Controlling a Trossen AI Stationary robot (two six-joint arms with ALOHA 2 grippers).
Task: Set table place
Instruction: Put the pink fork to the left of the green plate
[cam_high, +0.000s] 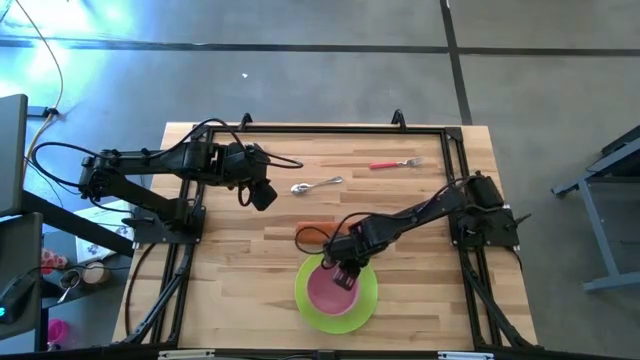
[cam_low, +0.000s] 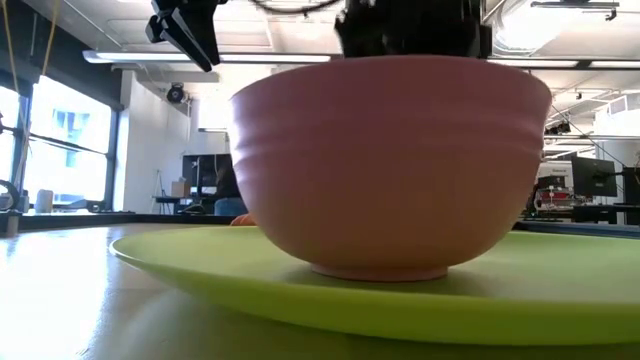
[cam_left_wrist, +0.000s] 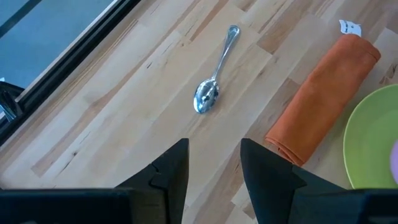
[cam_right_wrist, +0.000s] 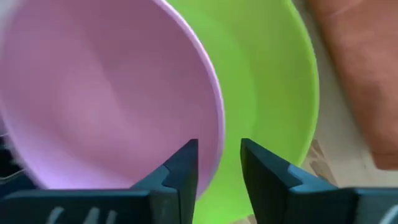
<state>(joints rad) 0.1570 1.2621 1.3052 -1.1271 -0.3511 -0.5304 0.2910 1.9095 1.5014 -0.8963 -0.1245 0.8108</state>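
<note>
A pink bowl (cam_high: 328, 288) stands by its foot on the lime-green plate (cam_high: 365, 300) near the table's near edge; the low view shows it upright (cam_low: 390, 165) on the plate (cam_low: 200, 275). My right gripper (cam_high: 345, 272) is open above the bowl's far rim (cam_right_wrist: 217, 134), one finger (cam_right_wrist: 185, 163) over the inside and the other (cam_right_wrist: 261, 165) outside over the plate, a gap on each side. My left gripper (cam_left_wrist: 214, 165) is open and empty, above the table left of the silver spoon (cam_left_wrist: 208, 93). The spoon (cam_high: 317, 185) and the red-handled fork (cam_high: 393, 164) lie flat toward the far edge.
A rolled orange napkin (cam_high: 315, 232) lies just beyond the plate, seen in the left wrist view (cam_left_wrist: 320, 87) beside the plate's rim (cam_left_wrist: 373, 137). The black frame (cam_high: 330, 130) runs along the wooden table's (cam_high: 250, 290) far edge. Bare wood lies left of the plate.
</note>
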